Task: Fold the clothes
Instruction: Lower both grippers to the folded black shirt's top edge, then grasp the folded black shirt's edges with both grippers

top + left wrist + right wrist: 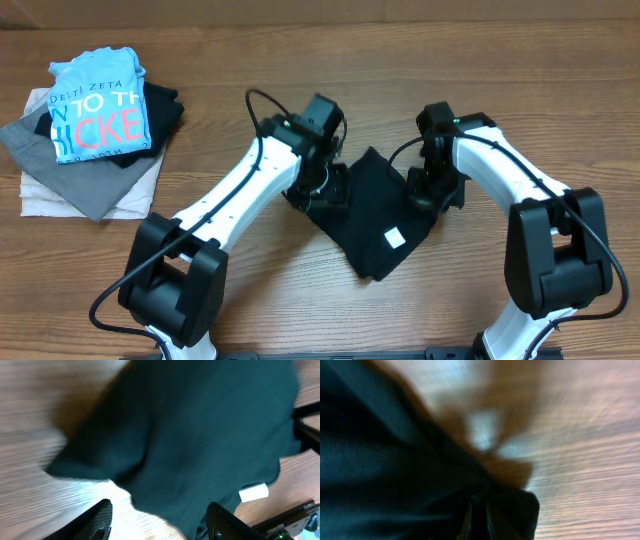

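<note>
Black cotton sits at the middle of your wooden table (300, 300): the black T-shirt (370, 215) lies there in a rumpled, roughly diamond-shaped heap between the two arms, one corner pointing toward the near edge. Its small white neck label (394, 237) shows face up on the near half of the cloth.

Your left gripper (160, 507) hangs over the shirt's left edge. In the left wrist view its jaws stand well apart, one finger (97, 520) over bare wood and the other over dark fabric, with the hem of the shirt running between them. Nothing is pinched there. The label lies just beyond the finger on the fabric side.

Your right gripper (479, 510) is at the shirt's right corner. The right wrist view is badly blurred, but you can see the fabric drawn into a tight bunch that narrows right into the fingertips, and the jaws look closed onto that gathered cloth. Beyond it is bare wood with a bright smear of glare.

At the far left corner of the table, well apart from both arms, there is a pile of other garments: a light blue T-shirt (98, 108) with white and pink lettering on top, a dark piece (165, 108) poking out beside it, and grey cloth (85, 185) and white cloth (40, 200) underneath.
</note>
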`<action>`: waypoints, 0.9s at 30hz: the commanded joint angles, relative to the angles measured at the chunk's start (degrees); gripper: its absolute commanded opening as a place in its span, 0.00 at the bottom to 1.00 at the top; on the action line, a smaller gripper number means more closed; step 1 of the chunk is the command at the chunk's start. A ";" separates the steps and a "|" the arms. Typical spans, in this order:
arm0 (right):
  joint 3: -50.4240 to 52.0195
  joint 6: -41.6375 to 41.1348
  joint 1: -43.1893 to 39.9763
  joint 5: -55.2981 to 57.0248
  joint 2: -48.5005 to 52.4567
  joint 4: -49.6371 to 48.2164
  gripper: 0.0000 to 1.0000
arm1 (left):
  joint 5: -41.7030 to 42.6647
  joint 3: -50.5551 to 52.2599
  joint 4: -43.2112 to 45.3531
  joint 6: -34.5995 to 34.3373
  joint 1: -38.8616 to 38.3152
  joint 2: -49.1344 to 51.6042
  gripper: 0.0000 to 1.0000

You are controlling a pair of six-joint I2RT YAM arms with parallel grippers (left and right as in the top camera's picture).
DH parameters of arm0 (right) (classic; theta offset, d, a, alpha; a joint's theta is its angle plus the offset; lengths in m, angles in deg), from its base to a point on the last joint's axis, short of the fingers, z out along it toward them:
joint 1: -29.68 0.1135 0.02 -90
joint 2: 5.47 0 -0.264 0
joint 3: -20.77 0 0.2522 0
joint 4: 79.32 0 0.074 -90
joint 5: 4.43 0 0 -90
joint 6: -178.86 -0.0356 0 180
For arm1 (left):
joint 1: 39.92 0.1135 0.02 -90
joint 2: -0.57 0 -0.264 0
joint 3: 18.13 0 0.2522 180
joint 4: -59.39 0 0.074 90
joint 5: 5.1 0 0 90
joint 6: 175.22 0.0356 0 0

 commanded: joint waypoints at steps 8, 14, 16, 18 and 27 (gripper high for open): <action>8.50 -0.24 0.61 -5.62 -0.04 -1.73 0.14 | 3.06 10.10 8.66 -4.61 -0.26 0.57 0.64; 9.14 -3.50 4.79 -10.62 -0.04 -4.48 0.14 | 5.07 10.08 10.29 -4.50 1.33 0.57 0.82; 9.14 -3.52 6.10 -10.40 -0.04 -5.49 0.15 | 8.63 10.08 10.29 -2.95 2.05 0.57 0.85; 9.14 -3.50 6.73 -10.40 -0.04 -6.23 0.17 | 12.00 10.08 10.27 -0.79 2.71 0.57 0.91; 9.14 -3.45 5.42 -10.40 -0.04 -5.86 0.18 | 5.95 10.10 7.45 -4.55 3.19 0.57 1.00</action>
